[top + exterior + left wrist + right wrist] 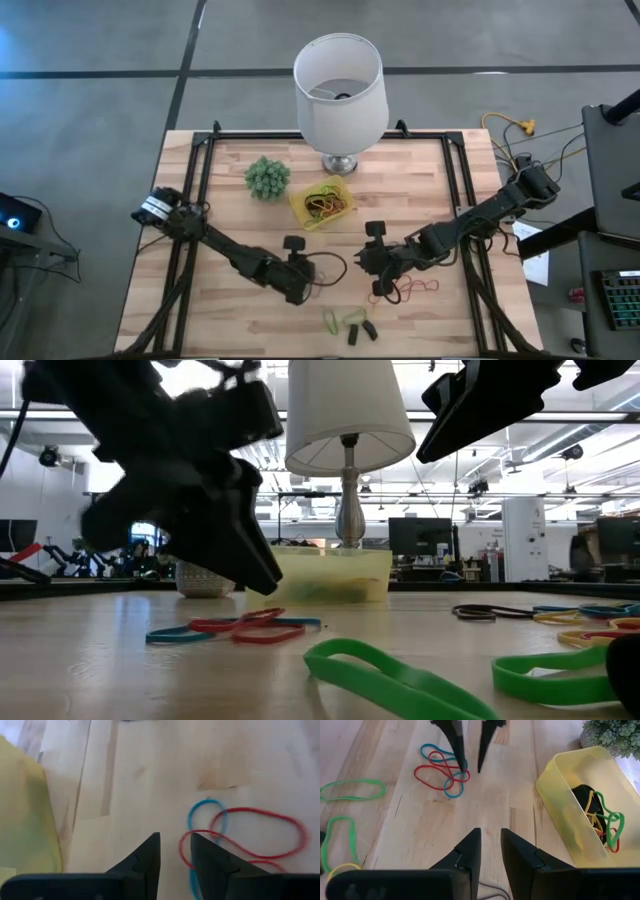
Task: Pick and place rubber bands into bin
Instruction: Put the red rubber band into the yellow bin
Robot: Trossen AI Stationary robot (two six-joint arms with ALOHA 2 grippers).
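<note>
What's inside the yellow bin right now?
The bin holds a tangle of rubber bands: black, yellow, green and red. Its near wall and the pile itself hide any bands lying underneath.

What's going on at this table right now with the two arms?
Two robot arms are clearing rubber bands into the yellow bin, which already holds several. The left tool is open, its tips at a tangle of red and blue bands on the wood, nothing lifted. The right tool hangs nearby with a gap between its fingers and holds nothing. Green bands lie loose.
</note>
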